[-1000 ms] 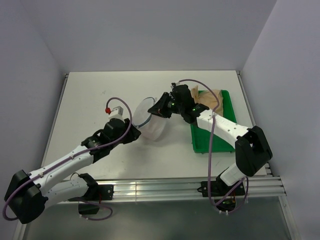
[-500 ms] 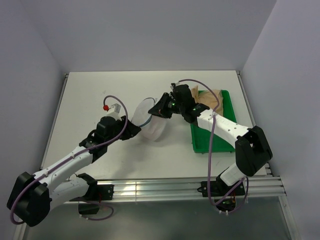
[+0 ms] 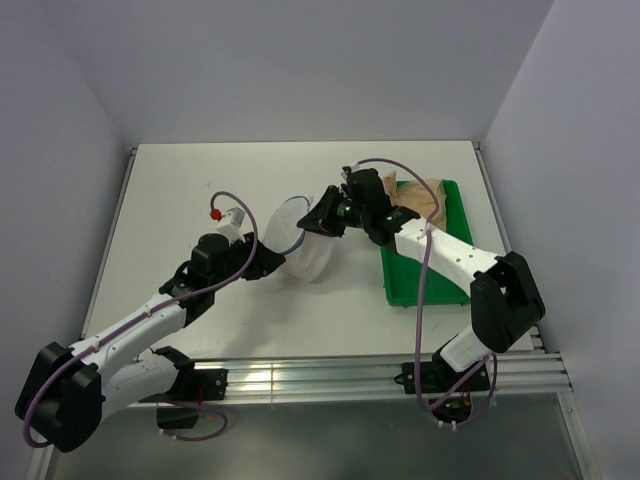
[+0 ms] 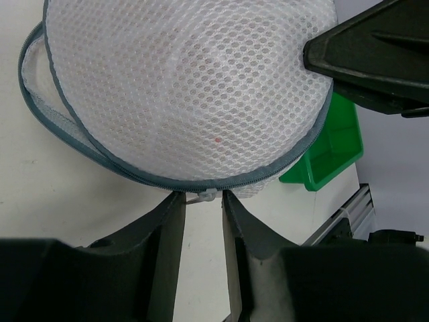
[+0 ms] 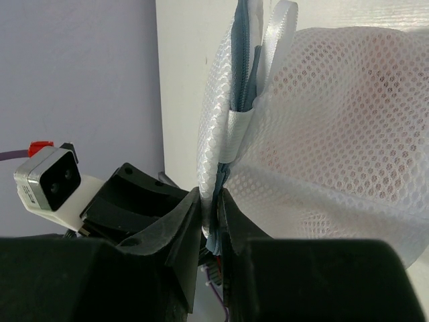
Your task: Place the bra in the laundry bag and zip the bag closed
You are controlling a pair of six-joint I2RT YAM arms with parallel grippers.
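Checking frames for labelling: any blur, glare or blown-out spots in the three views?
Top external: even soft light, faint shadows, sharp. Left wrist: laundry bag mesh crisp, left pincer dark and slightly soft. Right wrist: mesh at top right washed out, right pincer nearly black.

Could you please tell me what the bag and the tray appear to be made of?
The bag: white synthetic-looking mesh, judging by its see-through honeycomb holes; its grey zip rim looks like woven tape. The tray: probably moulded plastic, given its uniform green colour and slightly glossy walls.
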